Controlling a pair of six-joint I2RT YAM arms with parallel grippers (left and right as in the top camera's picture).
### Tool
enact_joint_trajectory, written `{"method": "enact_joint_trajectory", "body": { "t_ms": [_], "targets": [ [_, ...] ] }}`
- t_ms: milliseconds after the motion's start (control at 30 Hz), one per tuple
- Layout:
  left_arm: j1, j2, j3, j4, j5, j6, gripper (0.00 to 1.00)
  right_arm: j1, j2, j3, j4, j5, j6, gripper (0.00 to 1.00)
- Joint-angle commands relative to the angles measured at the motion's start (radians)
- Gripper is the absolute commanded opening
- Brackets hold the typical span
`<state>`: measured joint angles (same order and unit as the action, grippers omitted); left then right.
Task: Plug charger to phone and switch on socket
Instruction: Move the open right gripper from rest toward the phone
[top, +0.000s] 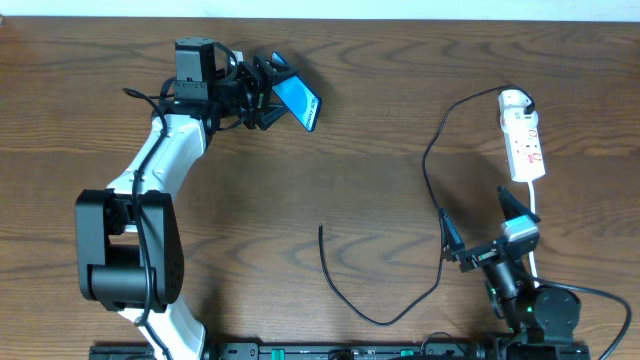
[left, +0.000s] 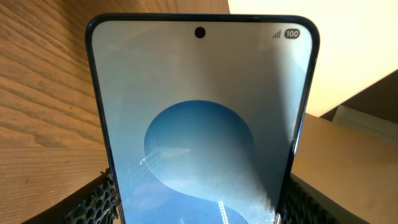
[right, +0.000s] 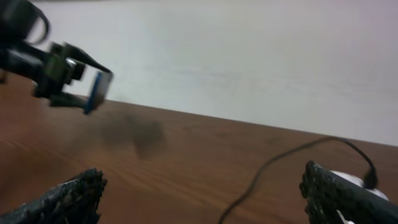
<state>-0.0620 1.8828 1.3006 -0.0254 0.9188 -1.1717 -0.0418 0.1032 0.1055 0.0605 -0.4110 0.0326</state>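
My left pincer is clenched on the phone, its pads pressing both long edges. The phone juts out tilted, screen up, clear of the worktop, with its port end farthest from the pincer. I judge the port end sits out away from my palm, which may leave room for plugging. My right pincer is released, jaws spread wide and empty, raised near my base. The next move turns on the charger: its connector tip lies flat on the worktop well to the left of my right pincer, long axis running roughly straight away from me, free end forward. The tip sits about midway between the two pincers, and only the right one is free, so I judge it should go. From the tip the cable loops back towards me, then passes just beside my right pincer's left finger, whether touching I cannot tell. It ends at the plug on the far end of the socket, which lies ahead of that pincer, lengthwise away from me. Bare wood surrounds the tip, so there is room to descend; the near worktop edge is close behind the loop
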Motion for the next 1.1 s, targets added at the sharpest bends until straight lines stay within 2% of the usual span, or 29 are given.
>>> {"method": "enact_joint_trajectory", "body": {
  "t_ms": [0, 333, 500, 567, 767, 1067],
  "targets": [
    [0.000, -0.026, 0.005, 0.009, 0.038, -0.001, 0.08, -0.005, 0.112, 0.106, -0.001, -0.091, 0.019, 0.99],
    [0.000, -0.026, 0.005, 0.009, 0.038, -0.001, 0.07, -0.005, 0.629, 0.351, 0.011, -0.335, 0.019, 0.99],
    [0.000, -0.026, 0.005, 0.009, 0.038, -0.002, 0.08, 0.007, 0.864, 0.407, 0.162, -0.413, 0.026, 0.99],
    [0.000, -0.026, 0.005, 0.009, 0.038, -0.002, 0.08, 0.030, 0.966, 0.412, 0.298, -0.415, 0.083, 0.99],
    [0.000, -0.026, 0.005, 0.009, 0.038, -0.001, 0.07, 0.102, 1.144, 0.415, 0.532, -0.407, 0.174, 0.99],
    [0.000, -0.026, 0.005, 0.009, 0.037, -0.001, 0.08, 0.219, 1.202, 0.419, 0.580, -0.245, 0.237, 0.99]
  ]
}}
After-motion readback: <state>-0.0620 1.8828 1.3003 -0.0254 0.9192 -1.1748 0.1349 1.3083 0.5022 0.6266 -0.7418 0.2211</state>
